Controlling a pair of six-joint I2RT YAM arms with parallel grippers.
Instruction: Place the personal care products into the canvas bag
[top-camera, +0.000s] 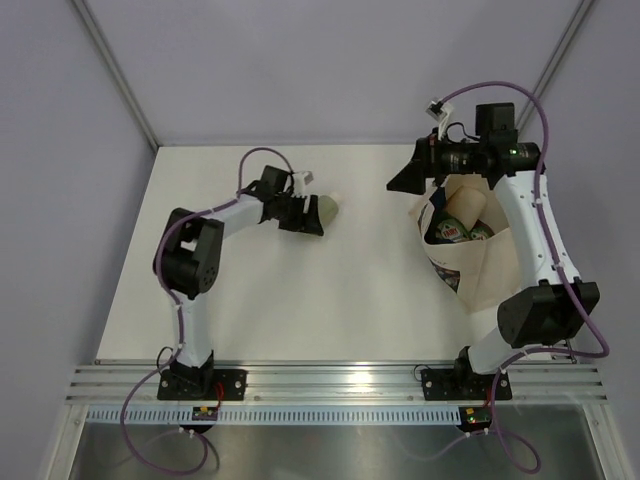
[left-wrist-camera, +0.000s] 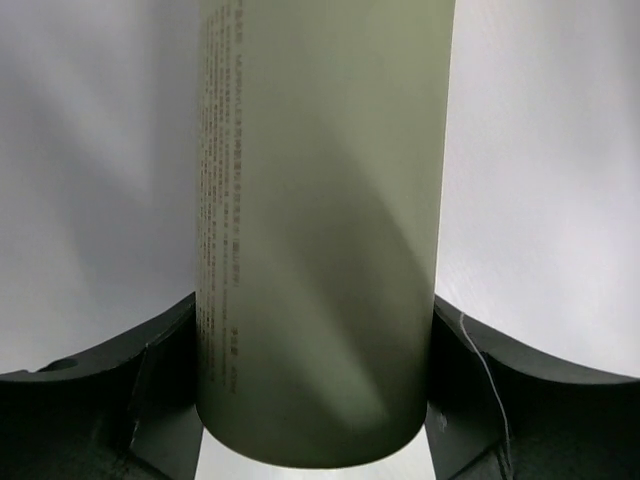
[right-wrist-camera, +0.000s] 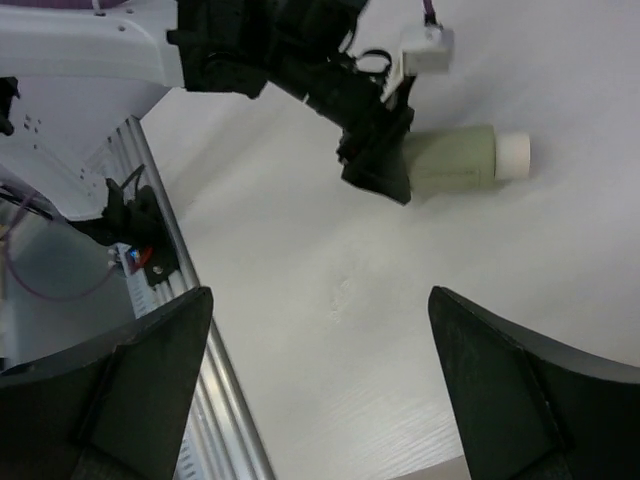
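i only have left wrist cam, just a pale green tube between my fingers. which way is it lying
observer: The sage-green bottle lies on its side, its white cap pointing away from the left gripper.
operator: where's the bag
observer: The canvas bag sits at the right side of the table, beside the right arm.
operator: anything in it
observer: Yes, bottles show in its open mouth, a beige bottle among them.
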